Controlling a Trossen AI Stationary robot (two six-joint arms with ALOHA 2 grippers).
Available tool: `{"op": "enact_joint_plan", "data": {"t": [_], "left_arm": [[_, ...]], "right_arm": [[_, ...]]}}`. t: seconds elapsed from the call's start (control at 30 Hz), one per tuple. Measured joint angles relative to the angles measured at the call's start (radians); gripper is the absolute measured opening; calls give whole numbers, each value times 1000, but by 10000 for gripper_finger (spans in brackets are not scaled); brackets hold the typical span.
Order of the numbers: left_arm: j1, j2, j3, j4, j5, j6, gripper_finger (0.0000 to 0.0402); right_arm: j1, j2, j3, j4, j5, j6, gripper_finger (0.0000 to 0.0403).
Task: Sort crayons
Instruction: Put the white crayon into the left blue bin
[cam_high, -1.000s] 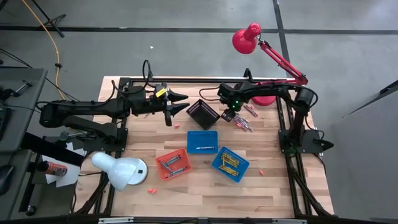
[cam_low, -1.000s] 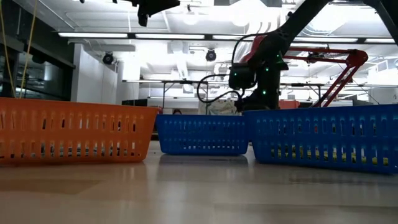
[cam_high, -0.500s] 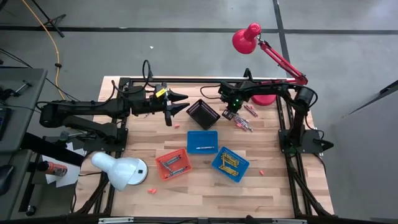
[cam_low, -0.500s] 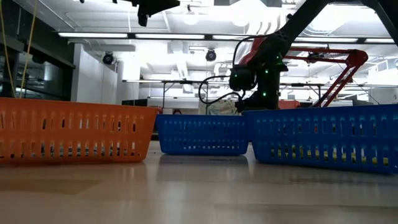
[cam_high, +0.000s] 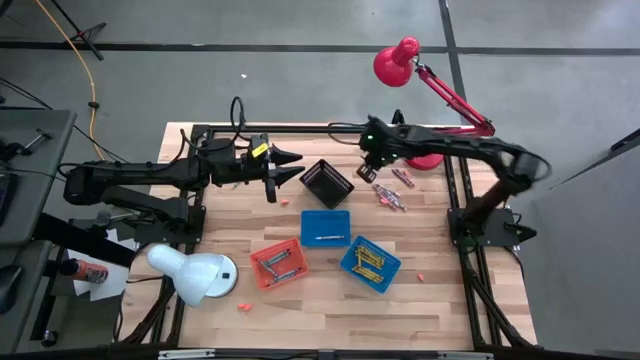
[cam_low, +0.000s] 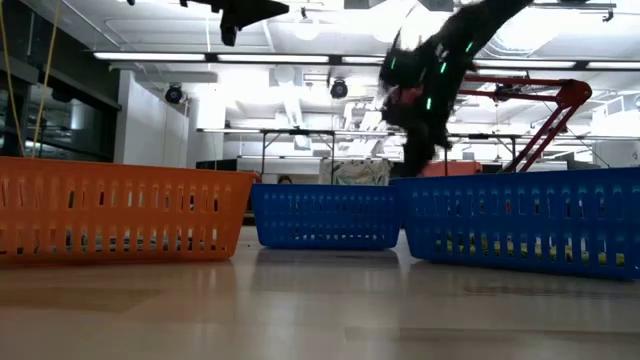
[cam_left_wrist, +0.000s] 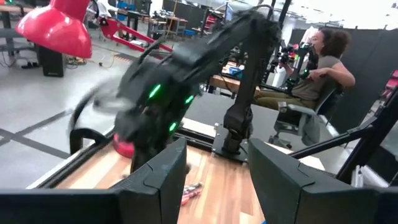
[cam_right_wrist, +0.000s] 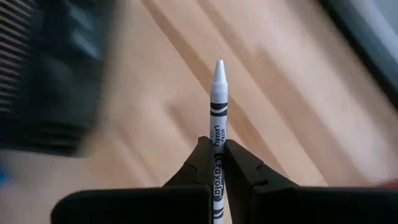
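**Right claw lifts a white crayon beside the black basket**

High view: the right arm reaches from the table's right edge toward the far middle, its right gripper (cam_high: 370, 168) raised just right of the black basket (cam_high: 326, 183). The held stick is too small to make out here. A loose cluster of crayons (cam_high: 391, 193) lies on the wood just right of that gripper. The left arm stretches level from the left side, the left gripper (cam_high: 290, 167) hanging left of the black basket with its fingers spread and nothing between them. Nearer the front sit a blue basket (cam_high: 326, 227), a second blue basket (cam_high: 370, 264) turned at an angle, and a red basket (cam_high: 279, 263), each with crayons inside.

Low view: the right arm shows blurred and bent above the blue baskets; the red basket (cam_low: 120, 214) stands at left.

Left wrist view: two dark fingers (cam_left_wrist: 163, 180) stand apart, framing the other arm, blurred, over the table, with the red lamp (cam_left_wrist: 59, 30) behind and a seated person (cam_left_wrist: 311, 74) beyond.

Right wrist view: the fingers (cam_right_wrist: 202, 163) are clamped on a white crayon (cam_right_wrist: 216, 118), tip pointing away from the wrist. The wrapper reads "Crayola", with "ULTRA" partly legible above it.
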Motion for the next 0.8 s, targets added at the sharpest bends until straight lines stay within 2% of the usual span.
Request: {"op": "enact_joint_plan", "data": {"t": [0.17, 0.3, 0.4, 0.5, 0.63, 0.8], "left_arm": [[0, 0, 0, -37, 0, -3, 158], [1, 0, 0, -56, 0, -2, 158], [2, 0, 0, -55, 0, 14, 158], [2, 0, 0, -56, 0, 53, 158], [2, 0, 0, -54, 0, 56, 158], [2, 0, 0, -50, 0, 57, 158]], "right_arm": [[71, -224, -144, 233, -63, 117, 1], [181, -367, -341, 579, -130, 279, 1], [279, -403, -465, 884, -144, 361, 1], [361, -398, -508, 1127, -139, 374, 1], [420, -375, -478, 1184, -121, 338, 0], [425, -378, -437, 1182, -121, 291, 0]]}}
